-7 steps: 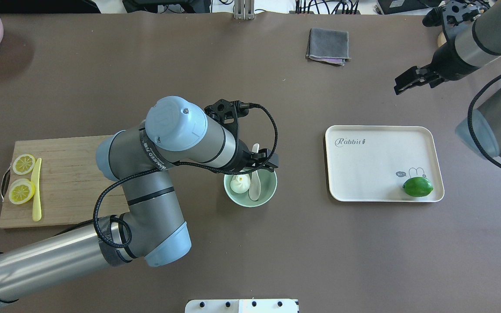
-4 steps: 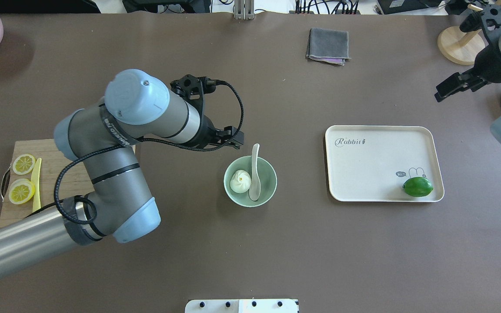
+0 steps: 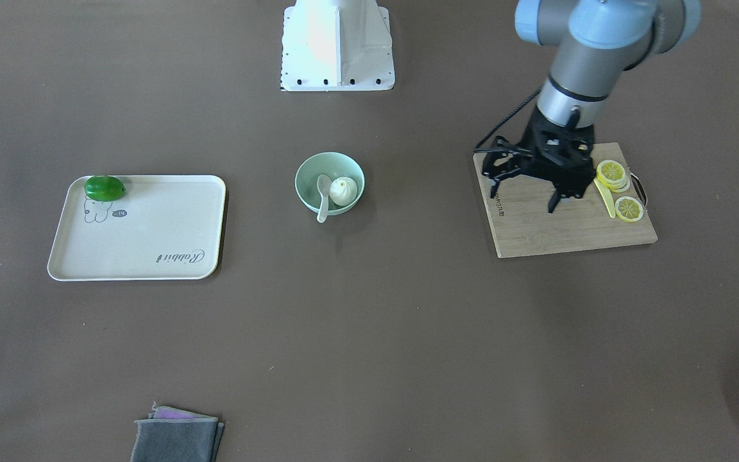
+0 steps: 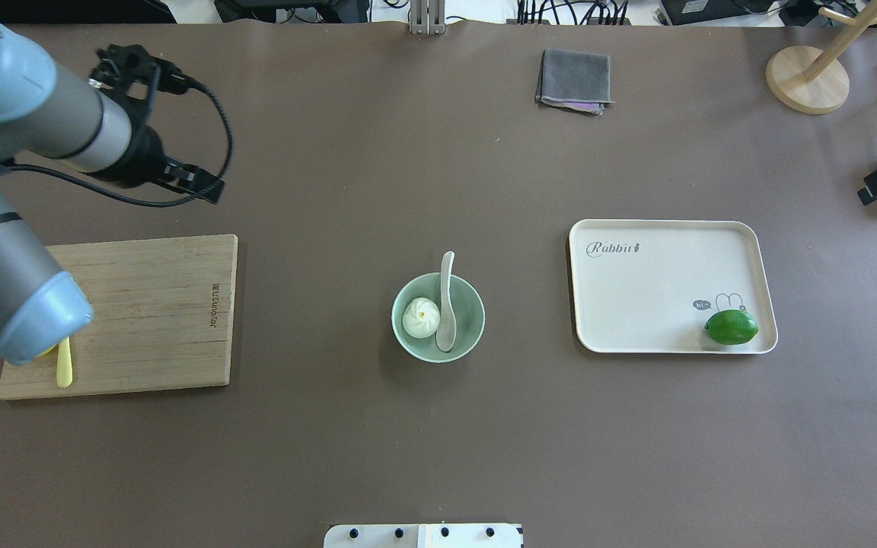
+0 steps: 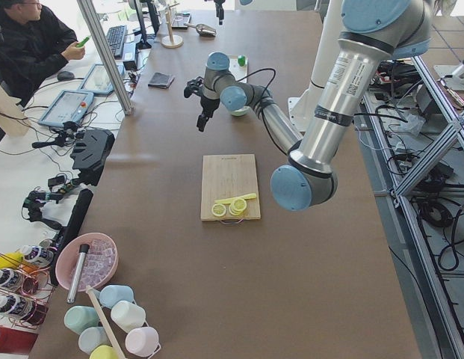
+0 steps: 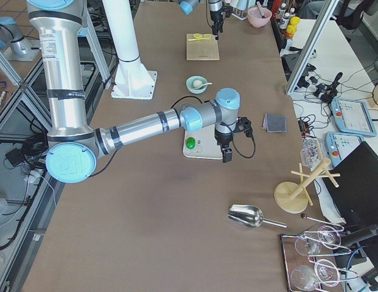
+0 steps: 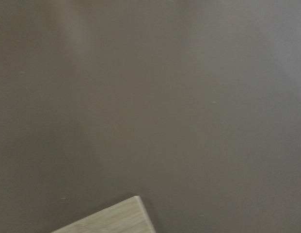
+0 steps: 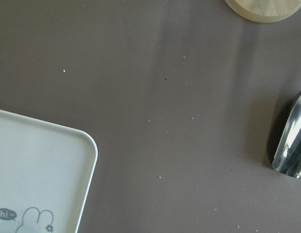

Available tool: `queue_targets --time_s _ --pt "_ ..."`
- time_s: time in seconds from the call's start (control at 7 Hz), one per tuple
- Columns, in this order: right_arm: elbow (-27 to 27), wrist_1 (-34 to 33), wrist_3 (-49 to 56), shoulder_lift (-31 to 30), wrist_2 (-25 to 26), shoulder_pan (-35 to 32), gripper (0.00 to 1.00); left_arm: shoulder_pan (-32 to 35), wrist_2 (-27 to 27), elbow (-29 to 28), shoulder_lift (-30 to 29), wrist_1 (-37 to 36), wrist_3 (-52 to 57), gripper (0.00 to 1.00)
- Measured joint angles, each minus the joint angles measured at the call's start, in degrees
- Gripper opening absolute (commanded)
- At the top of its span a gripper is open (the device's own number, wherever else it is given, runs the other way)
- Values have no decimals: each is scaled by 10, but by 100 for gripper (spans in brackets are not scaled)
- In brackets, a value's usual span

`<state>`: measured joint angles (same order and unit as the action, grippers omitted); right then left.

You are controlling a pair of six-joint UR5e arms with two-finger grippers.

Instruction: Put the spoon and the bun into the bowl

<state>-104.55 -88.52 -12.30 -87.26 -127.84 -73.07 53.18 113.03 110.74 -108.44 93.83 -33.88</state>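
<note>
Bowl [image 4: 473, 307] holds spoon [image 4: 447, 303], bun [image 4: 421, 317]; tray [image 4: 652, 285] reads "Rabbit" ("hi").

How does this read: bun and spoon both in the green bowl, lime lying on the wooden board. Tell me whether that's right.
One detail is wrong. The bun and spoon are both in the green bowl, but the lime lies on the cream tray, not on the wooden board. The overhead view shows this plainly.

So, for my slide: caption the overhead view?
Glossy white soup spoon and pleated white bun sit together in the round mint-green bowl.
</note>
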Motion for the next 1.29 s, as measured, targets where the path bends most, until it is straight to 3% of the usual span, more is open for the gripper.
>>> queue_targets --time_s 0.29,0.57,1.0,1.29 --pt "-4 2 8 -37 -19 -32 100 171 73 -33 85 5 126 98" --pt "0 0 19 -54 -25 -44 100 314 104 -97 124 1 224 98" --pt "13 -5 16 -60 -26 -67 100 429 145 -169 131 5 258 98" --pt "21 -17 18 -60 -25 -92 100 449 175 -185 146 14 260 98"
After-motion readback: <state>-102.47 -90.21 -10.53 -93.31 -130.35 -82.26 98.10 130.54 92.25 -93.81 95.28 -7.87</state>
